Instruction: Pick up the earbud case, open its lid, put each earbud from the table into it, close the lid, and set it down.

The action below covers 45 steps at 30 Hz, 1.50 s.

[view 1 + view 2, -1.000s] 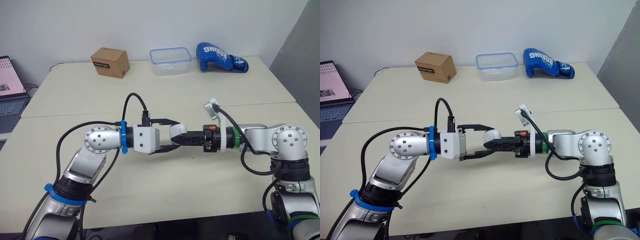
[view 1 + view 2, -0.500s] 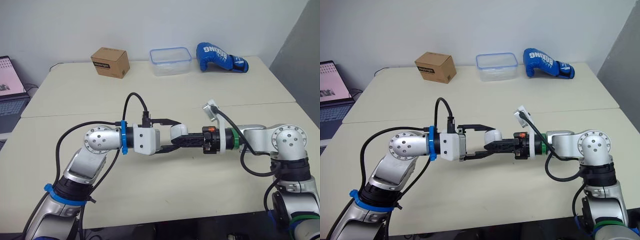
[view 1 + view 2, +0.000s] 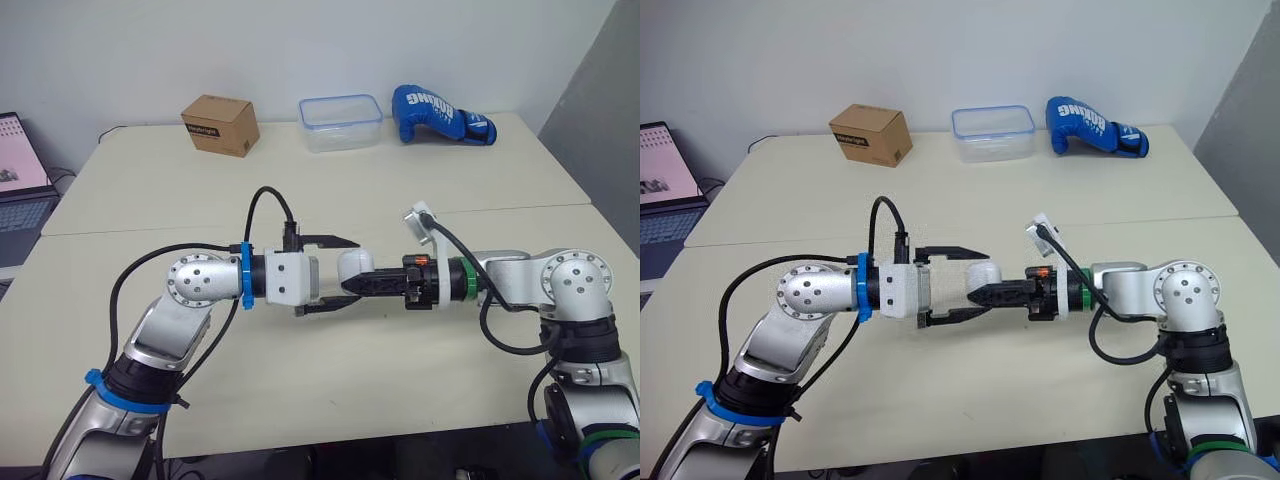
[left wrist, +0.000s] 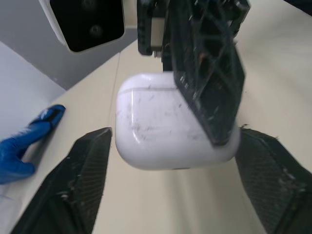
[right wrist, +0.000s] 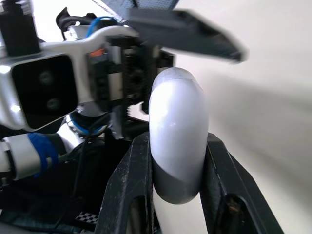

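Left eye view: right gripper (image 3: 347, 285) clamps the earbud case (image 3: 353, 265); left gripper (image 3: 347, 272) spread wide around it

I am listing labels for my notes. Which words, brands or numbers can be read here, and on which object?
"BOXING": white letters on the blue boxing glove.
Label on the cardboard box: too small to read.
Laptop screen: too small to read.
Earbud case: no text seen.

The earbud case (image 4: 170, 124) is glossy white plastic, finely scratched. Left gripper (image 4: 174, 136) fingers (image 4: 83, 185) are matt black plastic. The table (image 3: 300, 190) is smooth and matt. The box (image 3: 220, 124) is brown cardboard. The container (image 3: 341, 122) is clear plastic.
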{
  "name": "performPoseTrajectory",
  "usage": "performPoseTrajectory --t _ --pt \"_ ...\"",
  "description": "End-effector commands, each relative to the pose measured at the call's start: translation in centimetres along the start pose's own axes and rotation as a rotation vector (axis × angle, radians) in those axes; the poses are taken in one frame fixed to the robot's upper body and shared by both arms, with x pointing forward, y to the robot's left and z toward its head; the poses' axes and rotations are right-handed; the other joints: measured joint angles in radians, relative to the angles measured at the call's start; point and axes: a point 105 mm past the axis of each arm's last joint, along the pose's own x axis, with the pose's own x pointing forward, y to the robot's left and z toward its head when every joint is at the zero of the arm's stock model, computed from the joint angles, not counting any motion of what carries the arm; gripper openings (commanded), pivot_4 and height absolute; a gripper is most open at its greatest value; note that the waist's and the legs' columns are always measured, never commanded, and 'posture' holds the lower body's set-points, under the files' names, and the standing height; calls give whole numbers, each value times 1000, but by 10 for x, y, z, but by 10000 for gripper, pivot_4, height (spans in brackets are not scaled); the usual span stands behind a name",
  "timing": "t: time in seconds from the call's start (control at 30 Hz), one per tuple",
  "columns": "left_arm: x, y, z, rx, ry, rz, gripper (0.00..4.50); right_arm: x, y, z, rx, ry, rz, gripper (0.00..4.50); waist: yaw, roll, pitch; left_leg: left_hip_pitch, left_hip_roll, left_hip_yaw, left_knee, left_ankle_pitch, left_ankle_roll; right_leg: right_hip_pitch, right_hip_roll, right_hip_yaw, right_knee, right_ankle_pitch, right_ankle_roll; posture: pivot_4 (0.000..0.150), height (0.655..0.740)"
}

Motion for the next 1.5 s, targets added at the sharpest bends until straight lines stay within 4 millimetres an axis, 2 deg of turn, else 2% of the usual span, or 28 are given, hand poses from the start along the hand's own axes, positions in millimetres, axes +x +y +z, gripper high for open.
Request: performPoseTrajectory --t 0.03,0.17,0.3,0.4,0.53,0.77,0.93,1.23,1.33,1.43,1.5 --pt "-11 1 7 -29 -3 -2 44789 -1 12 4 -42 -16 37 8174 0 0 0 0 0 0 0 0 0 0 0 0 0 0 0 1500 7307" --pt "-28 -1 8 -240 36 -48 44789 -2 10 4 -74 4 9 8174 -2 1 0 0 0 0 0 0 0 -1 0 0 1 0 0 1500 7307" --pt "-52 0 -3 -489 152 -92 44789 -6 5 1 -216 93 -85 8174 -3 1 1 -1 0 0 0 -2 3 -2 1 0 1 0 0 1500 7307" --pt "-58 4 -8 -566 197 -108 44789 -7 2 -1 -348 172 -142 8174 -3 2 1 -1 0 0 0 -2 4 -1 1 0 1 -1 1 1500 7307" --pt "-50 9 -7 -616 215 -137 44789 -5 -2 -6 -543 284 -181 8174 -3 1 1 -1 1 -1 0 -2 3 -1 1 -1 0 -1 1 1500 7307" --pt "-35 2 -13 -624 269 -222 44789 5 -7 -11 -800 412 -191 8174 -4 1 1 -1 1 0 0 0 0 -2 1 0 1 -1 1 1500 7307" --pt "-29 2 -15 -625 283 -242 44789 13 -9 -11 -876 457 -208 8174 -4 1 2 -1 1 0 0 0 0 -2 1 0 1 -1 1 1500 7307" --pt "-21 5 -15 -615 271 -251 44789 17 -13 -8 -900 471 -228 8174 -3 1 2 -2 0 0 0 0 -1 -4 1 0 1 -1 1 1500 7307" --pt "-16 8 -13 -608 256 -249 39276 17 -15 -7 -900 483 -231 8174 -3 1 2 -2 0 0 0 0 -1 -4 1 0 1 -1 1 1500 7307" --pt "-14 8 -13 -598 265 -257 30243 19 -17 -5 -909 495 -236 8174 -3 1 2 -2 0 0 0 0 -1 -4 1 0 1 -1 1 1500 7307" --pt "-13 6 -13 -598 266 -266 30243 20 -19 -4 -917 505 -241 8174 -4 1 2 -2 0 0 0 0 -1 -4 1 1 1 -1 1 1500 7307"
